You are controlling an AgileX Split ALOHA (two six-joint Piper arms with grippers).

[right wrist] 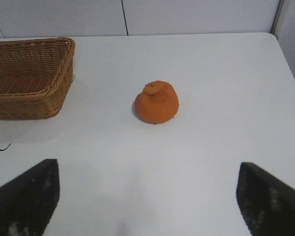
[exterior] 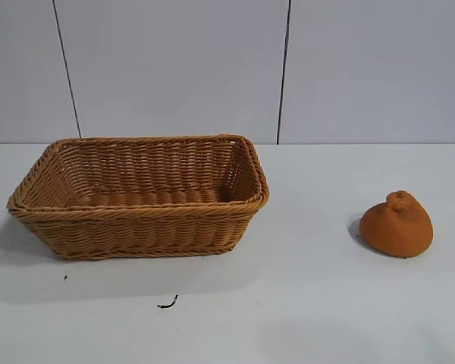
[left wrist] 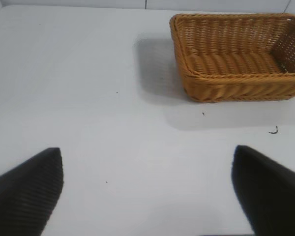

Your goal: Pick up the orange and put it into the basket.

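Observation:
The orange [exterior: 396, 224] rests on the white table at the right, knobby neck up; it also shows as the orange [right wrist: 157, 102] in the right wrist view, some way ahead of my right gripper [right wrist: 148, 169], which stands open and empty. The wicker basket [exterior: 30, 199] sits at the left of the table with nothing inside. My left gripper [left wrist: 148, 156] is open and empty above bare table, with the basket [left wrist: 187, 73] well beyond it. Neither arm appears in the exterior view.
A small dark curl of debris [exterior: 167, 304] lies on the table in front of the basket. The white table [exterior: 303, 303] runs back to a pale panelled wall [exterior: 174, 68]. In the right wrist view the table's edge [right wrist: 287, 59] shows beyond the orange.

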